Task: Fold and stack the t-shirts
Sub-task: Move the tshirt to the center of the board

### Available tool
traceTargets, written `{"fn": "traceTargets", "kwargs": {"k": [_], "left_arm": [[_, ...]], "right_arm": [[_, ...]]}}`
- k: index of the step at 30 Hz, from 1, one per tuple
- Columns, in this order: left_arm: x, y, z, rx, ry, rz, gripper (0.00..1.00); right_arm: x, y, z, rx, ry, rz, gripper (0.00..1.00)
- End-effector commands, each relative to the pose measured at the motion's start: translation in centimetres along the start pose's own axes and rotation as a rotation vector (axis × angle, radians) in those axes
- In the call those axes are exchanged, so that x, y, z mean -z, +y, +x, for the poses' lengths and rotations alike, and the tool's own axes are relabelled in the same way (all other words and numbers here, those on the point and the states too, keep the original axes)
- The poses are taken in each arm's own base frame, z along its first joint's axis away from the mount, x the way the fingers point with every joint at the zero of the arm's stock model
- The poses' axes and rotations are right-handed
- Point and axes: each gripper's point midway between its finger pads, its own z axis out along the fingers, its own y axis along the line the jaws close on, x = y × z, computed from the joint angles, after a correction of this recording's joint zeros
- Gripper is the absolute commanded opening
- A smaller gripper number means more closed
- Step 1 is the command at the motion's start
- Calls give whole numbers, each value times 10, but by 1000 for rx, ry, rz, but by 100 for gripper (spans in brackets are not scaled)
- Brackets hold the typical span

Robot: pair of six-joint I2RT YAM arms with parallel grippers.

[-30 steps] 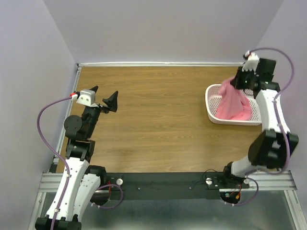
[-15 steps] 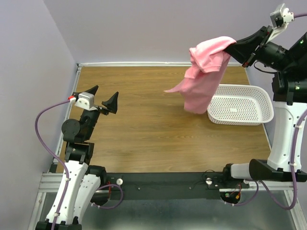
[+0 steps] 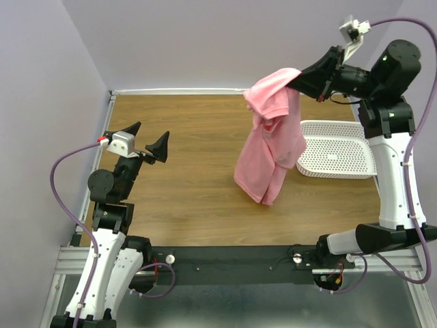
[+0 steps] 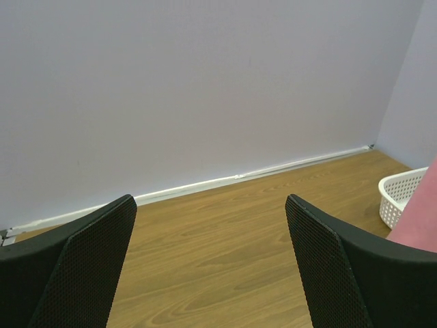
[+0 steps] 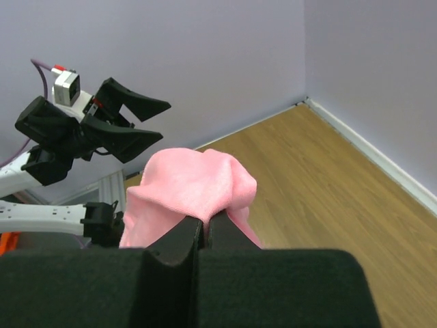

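Two arms share this moment unevenly. Nearest the bases, well to the left of the basket [image 3: 338, 149], the left gripper [image 3: 150, 131] hovers with its jaws spread wide and nothing between them, probably parked out of the way until there is cloth to flatten. Farther in, just left of the basket, the t-shirt [image 3: 270, 147] hangs in the air over the table [image 3: 198, 184]. Its lowest hem hangs nearer the bases than the basket's near side, and whether it brushes the wood I cannot tell. Farthest, above the basket's far-left corner, the right gripper [image 3: 295, 85] is clamped tight on a bunched fold at the shirt's top. Holding it high likely lets the cloth swing free of the basket and hang out under its own weight before being laid down. The shirt is plain salmon pink, soft and unprinted. It is crumpled at the pinch and falls in long vertical folds, with what looks like a sleeve doubled over near the top
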Motion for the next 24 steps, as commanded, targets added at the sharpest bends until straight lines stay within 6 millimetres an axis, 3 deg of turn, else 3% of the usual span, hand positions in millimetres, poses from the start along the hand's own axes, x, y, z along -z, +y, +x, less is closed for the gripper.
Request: {"fn": "traceTargets", "kwargs": {"k": [1,13,16,17,20,22,23,24], "left_arm": [[-2,-6,-11,-12,-30,34,97],[-2,-8,-11,-14,-30,46,98],[-2,-9,-12,-16,-32,47,97],[-2,-8,-11,-14,-29,46,98],[-1,-9,-12,-16,-32,47,97],[-1,-9,-13,-18,-35,47,97],[0,-9,-14,-19,-38,49,97],[0,-9,-15,-17,-41,47,98]], "right_arm": [[-8,2,10,19,2,-6,3],[-19,-5,49,3,64,17,18],[-19,-13,57,12,77,51,36],[-17,-17,62,8,87,70,51],[-11,-38,75,42,118,188,72],[0,-62,91,97,157,320,79],[6,-75,115,75,205,377,82],[13,-85,123,88,224,438,83]]}}
